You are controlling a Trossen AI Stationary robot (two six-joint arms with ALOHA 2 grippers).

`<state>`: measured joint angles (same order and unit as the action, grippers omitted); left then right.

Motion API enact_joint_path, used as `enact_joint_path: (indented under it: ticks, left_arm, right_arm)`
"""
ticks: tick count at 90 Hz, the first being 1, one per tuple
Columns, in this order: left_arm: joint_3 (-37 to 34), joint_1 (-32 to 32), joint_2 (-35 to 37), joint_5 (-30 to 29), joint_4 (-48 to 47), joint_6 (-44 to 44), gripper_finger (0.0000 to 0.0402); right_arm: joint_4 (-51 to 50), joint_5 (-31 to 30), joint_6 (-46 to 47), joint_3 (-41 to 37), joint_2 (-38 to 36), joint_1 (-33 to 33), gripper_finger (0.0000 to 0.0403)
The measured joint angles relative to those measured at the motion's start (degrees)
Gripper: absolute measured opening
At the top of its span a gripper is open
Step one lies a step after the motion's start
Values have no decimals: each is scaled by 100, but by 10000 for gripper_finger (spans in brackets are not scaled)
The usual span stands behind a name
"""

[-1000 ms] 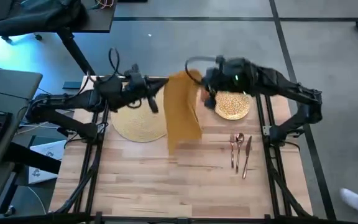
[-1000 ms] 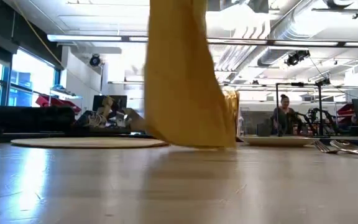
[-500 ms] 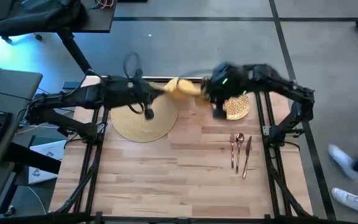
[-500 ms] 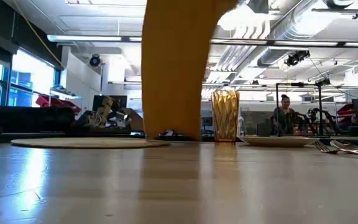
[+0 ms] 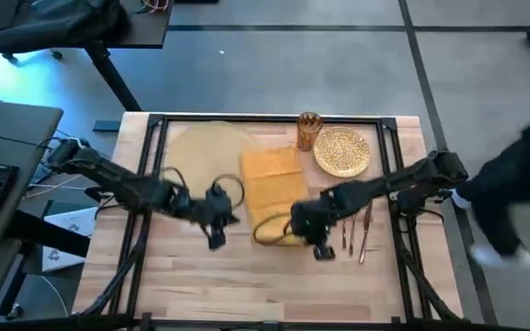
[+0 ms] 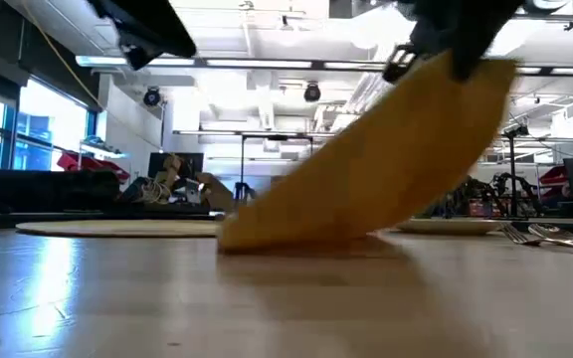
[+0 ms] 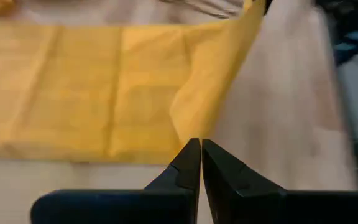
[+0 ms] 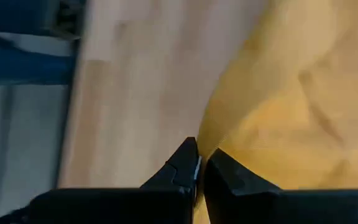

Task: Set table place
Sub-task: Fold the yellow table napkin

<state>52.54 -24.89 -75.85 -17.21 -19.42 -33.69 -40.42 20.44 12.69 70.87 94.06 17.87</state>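
Note:
The mustard-yellow napkin lies spread on the table between the round woven placemat and the gold plate. Its far and left parts rest on the wood. Its near right part rises slanting to my right gripper, which is shut on it. My left gripper hovers left of the napkin's near end, shut, with nothing between its fingers. In the low view it hangs high above the table. My right gripper pinches the napkin's edge between its two fingers, at the near right end of the cloth. That end is lifted, and the cloth slopes down from it to the part lying on the table.
A gold glass stands at the far edge beside the plate. Cutlery lies right of the right gripper. Bare wood spreads toward the near edge. A blurred person passes beyond the table's right side.
Both grippers have come down and toward the table's near edge from high over its far part. The napkin, which hung down between them, now lies spread on the wood, with only its near right end still raised, by the right gripper. It no longer hangs from the left gripper.

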Motion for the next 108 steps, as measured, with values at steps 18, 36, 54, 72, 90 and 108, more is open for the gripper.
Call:
enact_joint_path:
  ticks: [18,36,54,72,90,108]
  left_arm:
    - [-1,-679,-852,-4,1169,-1111,0]
    - [-5,-393,-1871,37,1578,-1689,0]
    - [-12,227,-2670,725,2154,-1818,0]
    - [-3,516,-2949,1068,2646,-1457,0]
    - [3,539,-3215,1201,2398,-1006,0]
    - [33,559,-3299,1108,2117,-570,0]
  right_arm:
    - [583,-131,356,-57,-6,534,0]
    - [693,-441,-291,-57,187,620,0]
    - [907,-152,-493,-55,774,723,0]
    - [1399,-117,-392,-55,1196,1213,0]
    - [1664,-430,-100,-46,1660,1850,0]
    - [1749,-454,671,-38,2055,2175,1]
